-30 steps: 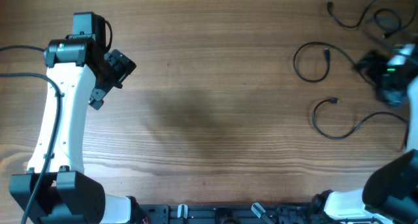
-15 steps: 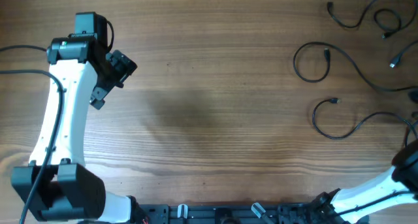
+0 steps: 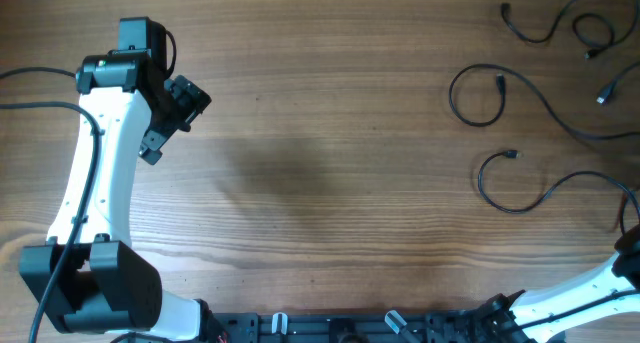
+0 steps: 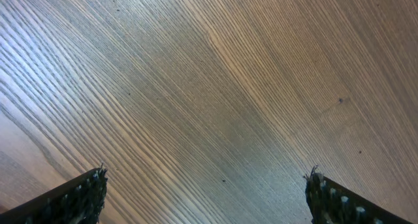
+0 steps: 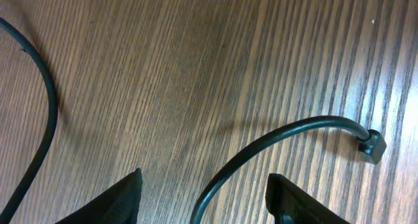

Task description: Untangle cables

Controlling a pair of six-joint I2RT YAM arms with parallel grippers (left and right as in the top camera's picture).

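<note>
Several thin black cables lie as separate strands at the table's right: one at the far corner (image 3: 545, 35), a loop (image 3: 452, 95) below it, and another loop (image 3: 480, 183) nearer the front. In the right wrist view my right gripper (image 5: 204, 175) is open, and one cable (image 5: 251, 148) curves up between its fingers to a small plug (image 5: 371, 147) without touching either of them. A second cable (image 5: 53, 113) bends past on the left. My left gripper (image 3: 170, 123) is open over bare wood (image 4: 208, 174), far from the cables.
The right arm's white link (image 3: 600, 283) shows only at the bottom right corner of the overhead view; its gripper is past that edge. The left arm (image 3: 95, 183) stands along the table's left side. A dark rail (image 3: 340, 328) runs along the front edge.
The right arm has pulled back from the cables at the upper right toward the front right corner, uncovering a strand. Its jaws have narrowed. The left arm has barely moved.
</note>
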